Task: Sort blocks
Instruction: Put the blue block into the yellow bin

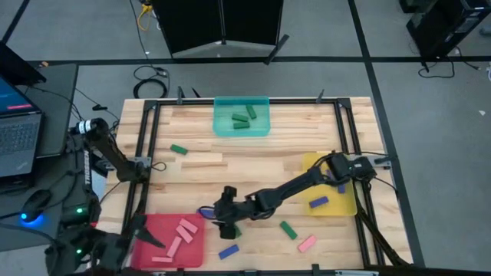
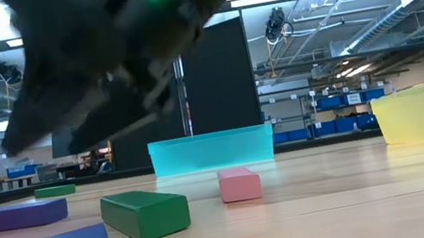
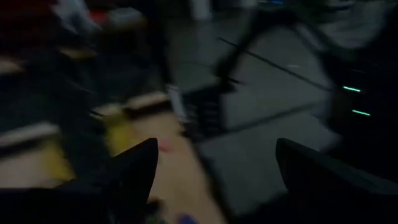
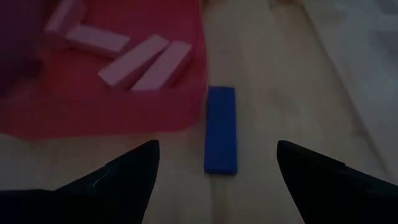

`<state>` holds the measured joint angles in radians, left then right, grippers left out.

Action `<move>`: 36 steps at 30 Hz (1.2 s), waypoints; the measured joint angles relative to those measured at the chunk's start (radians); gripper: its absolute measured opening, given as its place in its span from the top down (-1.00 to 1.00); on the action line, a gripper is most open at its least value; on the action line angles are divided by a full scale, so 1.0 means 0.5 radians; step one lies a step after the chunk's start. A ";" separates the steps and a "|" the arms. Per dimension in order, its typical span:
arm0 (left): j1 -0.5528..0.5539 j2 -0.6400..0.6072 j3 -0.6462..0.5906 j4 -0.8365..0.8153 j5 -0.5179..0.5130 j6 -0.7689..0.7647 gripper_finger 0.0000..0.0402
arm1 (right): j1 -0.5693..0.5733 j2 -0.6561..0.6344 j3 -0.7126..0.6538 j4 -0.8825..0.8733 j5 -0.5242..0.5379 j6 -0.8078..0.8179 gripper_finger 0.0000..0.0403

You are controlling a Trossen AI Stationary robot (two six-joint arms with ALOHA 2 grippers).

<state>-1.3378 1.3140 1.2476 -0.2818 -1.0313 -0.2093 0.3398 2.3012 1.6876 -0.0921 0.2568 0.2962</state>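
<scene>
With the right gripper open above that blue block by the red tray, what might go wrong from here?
1. The flat blue rectangular block lies right beside the red plastic tray; as the open right gripper descends, one finger may catch the tray's edge and shift it, disturbing the pink blocks inside.
2. In the right wrist view the block runs lengthwise away between the fingers, so a grasp near its end may let it pivot or slip.

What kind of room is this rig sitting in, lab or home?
Most likely a robotics lab or workshop: exposed ceiling ducts, shelving with blue storage bins behind the pale wooden table, and an open laptop beside it.
</scene>
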 joint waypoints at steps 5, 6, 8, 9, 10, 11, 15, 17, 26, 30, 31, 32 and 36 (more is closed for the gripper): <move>-0.029 0.000 0.000 0.046 -0.653 0.143 -0.66 | -0.018 0.172 0.100 -0.032 -0.050 -0.006 -0.59; -0.027 0.000 0.000 0.040 -0.743 0.139 -0.66 | -0.022 0.196 0.108 -0.033 -0.052 -0.004 -0.57; -0.022 -0.001 0.000 0.032 -0.829 0.110 -0.66 | -0.034 0.239 0.134 -0.028 -0.052 -0.001 -0.53; -0.019 -0.003 0.000 0.028 -0.841 0.101 -0.66 | -0.041 0.249 0.144 -0.029 -0.053 0.009 -0.50; -0.015 -0.008 0.000 0.027 -0.861 0.094 -0.66 | -0.048 0.264 0.161 -0.025 -0.053 0.025 -0.48; -0.010 -0.014 0.000 0.028 -0.890 0.093 -0.66 | -0.058 0.271 0.171 -0.013 -0.054 0.037 -0.45; 0.009 -0.063 0.000 -0.016 -1.034 0.045 -0.66 | -0.085 0.295 0.171 0.005 -0.053 0.031 -0.32; 0.027 -0.112 0.000 -0.096 -1.074 -0.045 -0.66 | -0.095 0.295 0.171 0.001 -0.069 0.029 -0.22; 0.281 -0.455 0.000 -0.945 -1.081 -1.069 -0.66 | -0.117 0.294 0.173 -0.053 -0.051 0.073 0.44; 0.449 -0.619 0.000 -1.280 -0.934 -1.418 -0.66 | -0.121 0.275 0.169 -0.057 -0.039 0.069 0.44; 0.500 -0.656 0.000 -1.345 -0.870 -1.482 -0.66 | -0.121 0.267 0.166 -0.064 -0.021 0.068 0.44; 0.559 -0.693 0.000 -1.401 -0.813 -1.530 -0.66 | -0.121 0.249 0.163 -0.080 0.008 0.053 0.44; 0.785 -0.791 0.000 -1.560 -0.597 -1.631 -0.66 | -0.124 0.117 0.155 -0.238 0.218 -0.018 0.44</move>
<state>-0.9451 0.9183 1.2476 -1.0617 -1.3298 -1.0249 0.2778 2.3596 1.7653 -0.2110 0.3659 0.2871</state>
